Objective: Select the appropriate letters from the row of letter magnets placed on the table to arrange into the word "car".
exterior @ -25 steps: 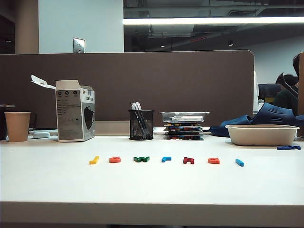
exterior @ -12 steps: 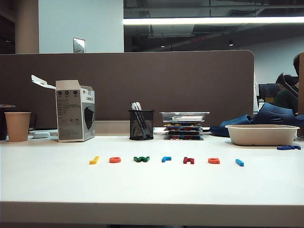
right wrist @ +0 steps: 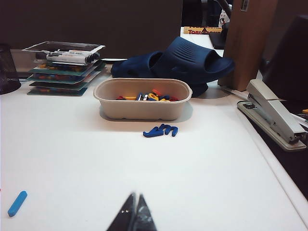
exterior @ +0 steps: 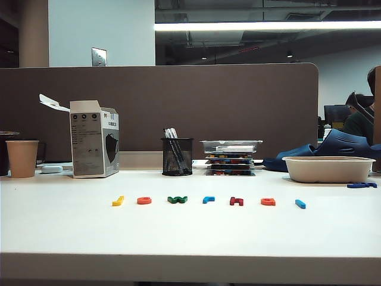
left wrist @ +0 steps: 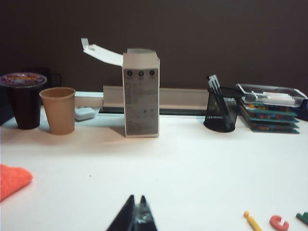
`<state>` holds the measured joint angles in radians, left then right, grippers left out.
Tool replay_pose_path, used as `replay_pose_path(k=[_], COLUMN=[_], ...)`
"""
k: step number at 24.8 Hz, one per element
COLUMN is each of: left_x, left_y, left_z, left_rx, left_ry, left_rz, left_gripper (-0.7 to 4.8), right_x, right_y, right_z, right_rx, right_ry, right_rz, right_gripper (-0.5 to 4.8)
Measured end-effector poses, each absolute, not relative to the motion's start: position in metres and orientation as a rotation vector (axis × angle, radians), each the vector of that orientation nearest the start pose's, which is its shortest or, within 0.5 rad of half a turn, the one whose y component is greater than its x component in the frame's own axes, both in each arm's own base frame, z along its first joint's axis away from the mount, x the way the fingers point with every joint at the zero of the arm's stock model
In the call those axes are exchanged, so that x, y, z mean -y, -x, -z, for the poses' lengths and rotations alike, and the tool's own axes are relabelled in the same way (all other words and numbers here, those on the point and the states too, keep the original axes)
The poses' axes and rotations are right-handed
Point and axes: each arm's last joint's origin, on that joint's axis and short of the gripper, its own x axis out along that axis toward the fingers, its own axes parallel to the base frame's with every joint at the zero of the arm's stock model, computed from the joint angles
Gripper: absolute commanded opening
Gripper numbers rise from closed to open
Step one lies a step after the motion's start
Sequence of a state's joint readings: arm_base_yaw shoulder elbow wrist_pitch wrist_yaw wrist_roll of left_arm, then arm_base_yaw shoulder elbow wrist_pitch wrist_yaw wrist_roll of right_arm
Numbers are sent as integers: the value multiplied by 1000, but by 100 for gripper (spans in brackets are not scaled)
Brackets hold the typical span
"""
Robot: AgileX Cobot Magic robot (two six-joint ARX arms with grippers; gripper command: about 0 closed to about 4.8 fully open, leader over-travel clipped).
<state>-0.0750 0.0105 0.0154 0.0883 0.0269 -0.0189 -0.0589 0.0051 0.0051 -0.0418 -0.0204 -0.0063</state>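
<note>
Seven letter magnets lay in one straight row on the white table (exterior: 65, 226), none of them lifted or shifted out of line, so by my reading the word "car" had not been started at all. Running from left to right in the exterior view, the row read: a yellow letter (exterior: 118, 201), the orange "c" (exterior: 144, 201), a green letter (exterior: 177, 199), the light blue "r" (exterior: 208, 199), a dark red letter (exterior: 236, 201), the orange "a" (exterior: 268, 202) and a light blue bar-shaped letter (exterior: 300, 204). Each sat apart from its neighbours.

Neither arm showed in the exterior view. The left gripper (left wrist: 135, 217) was held well above bare table with its fingers pressed together and nothing between them, the yellow letter and the "c" lying near it off to one side. The right gripper (right wrist: 134, 213) was likewise closed and empty, with the bar-shaped letter near it and a beige tray (right wrist: 142, 108) of spare letters well beyond.

All three picks were therefore left: the "c", the "a" and the "r" each had to be taken from the row and set down side by side in that order on the free table in front of it.
</note>
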Motion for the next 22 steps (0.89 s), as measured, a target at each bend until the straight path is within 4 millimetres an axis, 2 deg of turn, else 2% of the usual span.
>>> replay_pose_path(k=[3,5,7,8,12,13,17,18,19,22], left_x=[9,10,10,10,8,8,8,9,10,11], left_y=[-94,-90,-80,-71,-38,-30,-24,-28,-29,-30], left_z=[-188,-202,-227,-245,-292,-309,-357,-379,-388,-441], left_rx=[123,139,146,144,119,101,-12,-68,-86,-191], left_ry=[19,24,61,90,124,133,199,227,239,345], left_rz=[142,186,229,245,265,268,307,328,339,373], left_gripper=[-6,-6,-6,-6,-6,-6,-6,-6,-6,-6], right_x=[5,5,5,5,5,5,5,5,5,5], right_y=[-97,-97,-97,-97,-97,-97,-97,-97,-97,-97], right_z=[-161,-161,-161,-161,-161,-161,-156,-155,-154,-154], right_rx=[-42,-42,-42,-42,-42,-43,-88,-107,-109,-110], right_ry=[5,5,5,5,5,5,3,2,2,2], right_rz=[38,38,38,38,38,38,39,38,38,38], right_gripper=[-1,-1,-1,-1,-1,-1,-1,-1,-1,-1])
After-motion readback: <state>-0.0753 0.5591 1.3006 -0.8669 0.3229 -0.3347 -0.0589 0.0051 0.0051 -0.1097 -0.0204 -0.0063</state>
